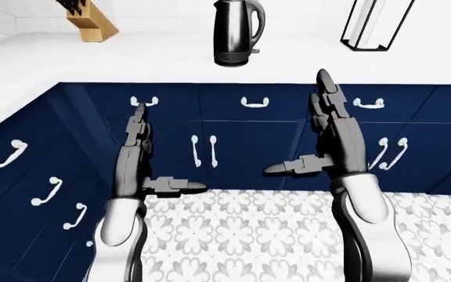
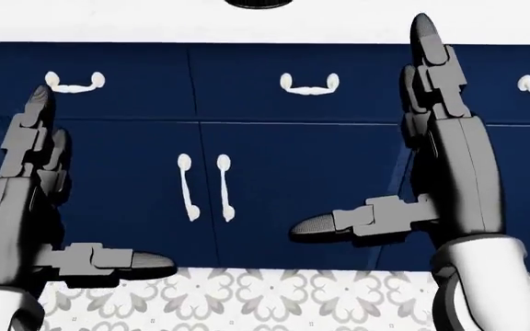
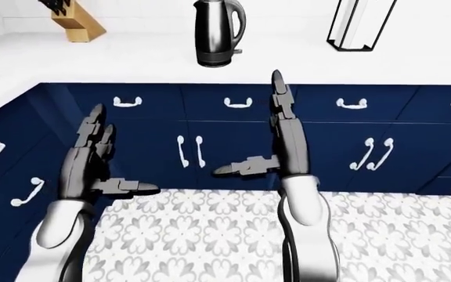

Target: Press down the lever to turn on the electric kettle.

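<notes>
Left hand raised, fingers spread; right hand higher, likewise spread, both empty

Kettle on white counter, hands apart.
</notes>
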Motion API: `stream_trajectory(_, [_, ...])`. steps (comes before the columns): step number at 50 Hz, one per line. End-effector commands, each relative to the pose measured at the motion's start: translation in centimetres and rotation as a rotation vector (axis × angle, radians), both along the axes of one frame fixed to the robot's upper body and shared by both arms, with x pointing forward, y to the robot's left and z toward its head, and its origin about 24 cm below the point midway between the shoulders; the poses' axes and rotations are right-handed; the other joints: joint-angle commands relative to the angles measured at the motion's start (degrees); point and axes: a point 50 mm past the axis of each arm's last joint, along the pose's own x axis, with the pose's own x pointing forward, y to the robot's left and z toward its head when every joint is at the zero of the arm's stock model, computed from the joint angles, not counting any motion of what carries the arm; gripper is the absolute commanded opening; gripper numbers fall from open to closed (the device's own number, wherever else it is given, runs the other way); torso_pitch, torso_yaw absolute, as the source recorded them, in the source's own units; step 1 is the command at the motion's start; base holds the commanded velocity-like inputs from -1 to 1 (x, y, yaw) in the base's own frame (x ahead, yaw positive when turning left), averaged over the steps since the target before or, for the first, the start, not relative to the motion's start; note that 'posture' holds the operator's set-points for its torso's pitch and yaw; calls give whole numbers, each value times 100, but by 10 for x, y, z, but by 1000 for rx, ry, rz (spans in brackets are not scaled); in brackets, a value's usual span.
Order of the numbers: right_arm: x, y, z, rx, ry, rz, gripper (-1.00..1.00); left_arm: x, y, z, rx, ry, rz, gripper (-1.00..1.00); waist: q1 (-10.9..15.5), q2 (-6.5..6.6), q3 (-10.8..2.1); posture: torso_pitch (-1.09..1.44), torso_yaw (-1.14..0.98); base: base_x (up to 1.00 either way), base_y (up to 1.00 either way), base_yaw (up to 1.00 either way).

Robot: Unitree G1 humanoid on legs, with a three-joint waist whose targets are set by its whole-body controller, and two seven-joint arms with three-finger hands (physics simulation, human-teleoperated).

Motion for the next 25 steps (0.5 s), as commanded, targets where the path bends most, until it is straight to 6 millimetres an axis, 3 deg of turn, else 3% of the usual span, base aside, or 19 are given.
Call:
stream_trajectory(1, [-5,6,17,0,-101,32,100,-4,3,19,15,-104,21,100,33,4,-104,0,0,16,0,0])
stream_trajectory(6, [-5,7,17,-1,-100,35,100,-4,4,18,15,-104,22,100,13,314,-25,0,0,16,0,0])
stream_trajectory(8, [-5,7,17,-1,-101,35,100,-4,4,18,15,-104,23,100,-19,592,-72,0,0,16,0,0])
stream_trajectory(9, [-5,7,18,-1,-101,37,100,-4,5,18,15,-104,23,100,-12,813,-173,0,0,16,0,0])
stream_trajectory(10, [-4,7,18,-2,-101,38,100,-5,5,18,15,-105,25,100,59,558,-116,0,0,17,0,0])
stream_trajectory(11, [-4,8,19,-3,-102,39,100,-5,6,19,15,-106,26,100,27,639,-85,0,0,16,0,0])
stream_trajectory(12, [-5,8,19,-3,-103,40,100,-5,6,18,14,-105,28,100,54,622,-89,0,0,16,0,0])
stream_trajectory(15, [-4,8,18,-3,-101,39,100,-4,6,18,14,-104,27,100,71,485,-128,0,0,16,0,0])
stream_trajectory(18, [-3,8,18,-3,-99,40,100,-4,6,18,14,-104,26,100,94,302,-82,0,0,16,0,0])
stream_trajectory(20, [-4,8,17,-2,-100,40,100,-4,7,17,14,-103,27,100,112,102,-96,0,0,16,0,0])
stream_trajectory(22, [-4,8,18,-2,-100,39,100,-4,6,18,14,-104,27,100,96,-283,-215,0,0,16,0,0])
stream_trajectory(23, [-4,8,17,-2,-100,39,100,-4,7,17,14,-104,27,100,38,20,-144,0,0,18,0,0])
stream_trajectory(24, [-4,8,17,-2,-99,39,100,-4,6,17,14,-104,26,100,74,-98,-118,0,0,16,0,0])
stream_trajectory(25, [-4,8,17,-2,-99,40,100,-4,6,18,14,-104,26,100,32,-85,-122,0,0,16,0,0])
